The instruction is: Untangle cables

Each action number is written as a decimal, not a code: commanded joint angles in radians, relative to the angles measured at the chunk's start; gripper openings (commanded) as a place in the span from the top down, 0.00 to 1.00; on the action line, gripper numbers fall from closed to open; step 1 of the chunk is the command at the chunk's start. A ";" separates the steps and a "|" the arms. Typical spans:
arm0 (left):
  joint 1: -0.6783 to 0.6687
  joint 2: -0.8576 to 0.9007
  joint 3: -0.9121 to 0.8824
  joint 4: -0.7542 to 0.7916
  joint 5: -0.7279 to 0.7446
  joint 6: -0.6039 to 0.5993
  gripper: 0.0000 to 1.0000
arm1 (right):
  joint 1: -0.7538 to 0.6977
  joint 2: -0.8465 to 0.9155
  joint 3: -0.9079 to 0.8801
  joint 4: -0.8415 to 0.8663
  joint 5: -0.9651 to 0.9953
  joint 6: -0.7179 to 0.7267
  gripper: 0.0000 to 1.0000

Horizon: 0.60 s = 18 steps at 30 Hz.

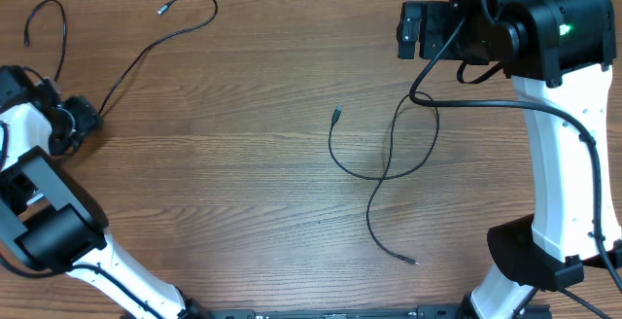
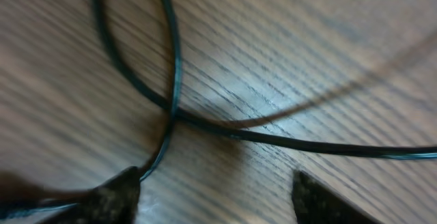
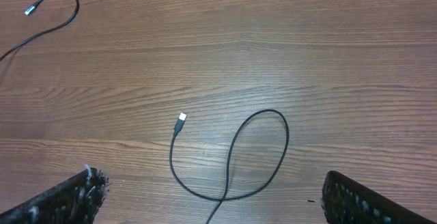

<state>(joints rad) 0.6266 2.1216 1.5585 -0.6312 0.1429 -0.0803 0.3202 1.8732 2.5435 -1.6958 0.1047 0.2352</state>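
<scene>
The wooden table [image 1: 243,222] carried 2 separate runs of thin black cord. The centre cable [image 1: 387,163] lay loose in the middle of the table. Its silver plug [image 3: 181,118] pointed toward the far edge, and the cord curved into 1 open loop, crossed over itself once and trailed off toward the near edge, ending in a small tip [image 1: 413,261]. Nothing touched it.

The right gripper [image 3: 213,197] hung above the far side of that loop, clear of the wood. Its 2 fingers [image 3: 68,200] were spread wide, with nothing between them.

The left cable [image 1: 146,52] sat at the far left corner. 1 strand ran from beside the left gripper [image 1: 76,120] up to a curl with a pale plug [image 1: 162,10]. A 2nd strand [image 1: 53,27] arched beside it toward the left edge. Whether these were 1 cord or 2 could not be told, because the arm hid the place where they met.

The left wrist view was close and blurred. It showed 2 strands crossing on the wood just ahead of the fingertips [image 2: 116,197]. The left jaws stood apart and low over the table. 1 strand ran down to the tip of 1 finger and seemed to touch it, but it was not pinched.
</scene>
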 commanded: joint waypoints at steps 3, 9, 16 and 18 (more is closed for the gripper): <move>0.005 0.034 0.007 0.027 -0.100 0.052 0.26 | -0.002 -0.012 -0.003 0.003 0.007 0.000 0.00; 0.017 0.046 0.007 0.034 -0.114 0.111 0.29 | -0.002 -0.012 -0.003 0.003 0.007 0.000 0.00; 0.017 0.099 0.007 0.037 -0.107 0.112 0.34 | -0.002 -0.012 -0.003 0.003 0.007 0.000 0.00; 0.018 0.112 0.007 0.038 -0.109 0.124 0.37 | -0.002 -0.012 -0.003 0.003 0.007 0.000 0.00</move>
<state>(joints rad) 0.6373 2.1841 1.5597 -0.5896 0.0353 0.0151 0.3206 1.8732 2.5435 -1.6958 0.1043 0.2352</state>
